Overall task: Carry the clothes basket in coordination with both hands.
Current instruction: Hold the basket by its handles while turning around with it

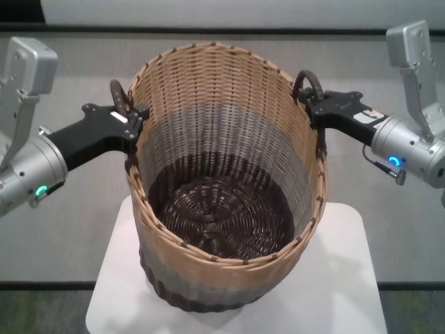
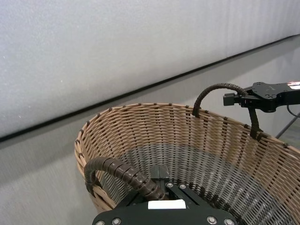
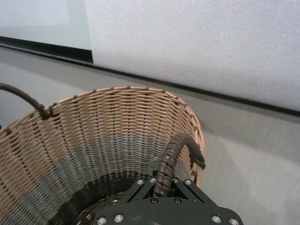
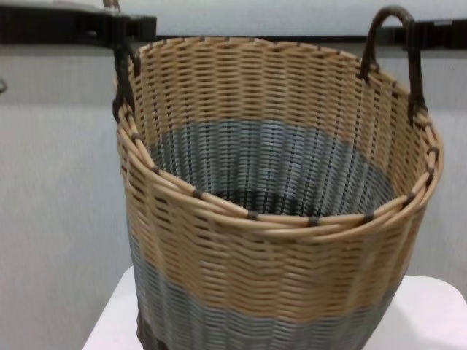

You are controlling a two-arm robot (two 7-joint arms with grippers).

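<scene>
- The clothes basket (image 1: 222,209) base is cut off at 6 o'clock in the chest view.
- The left gripper (image 1: 132,122) fingertips show past the handle (image 1: 119,97).
- The white table (image 1: 348,278) runs off at 6 o'clock.

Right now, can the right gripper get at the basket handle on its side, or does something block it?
Yes, it seems already there. The right gripper is shut on the right handle of the clothes basket, with nothing between them. The left gripper likewise is shut on the left handle.
</scene>
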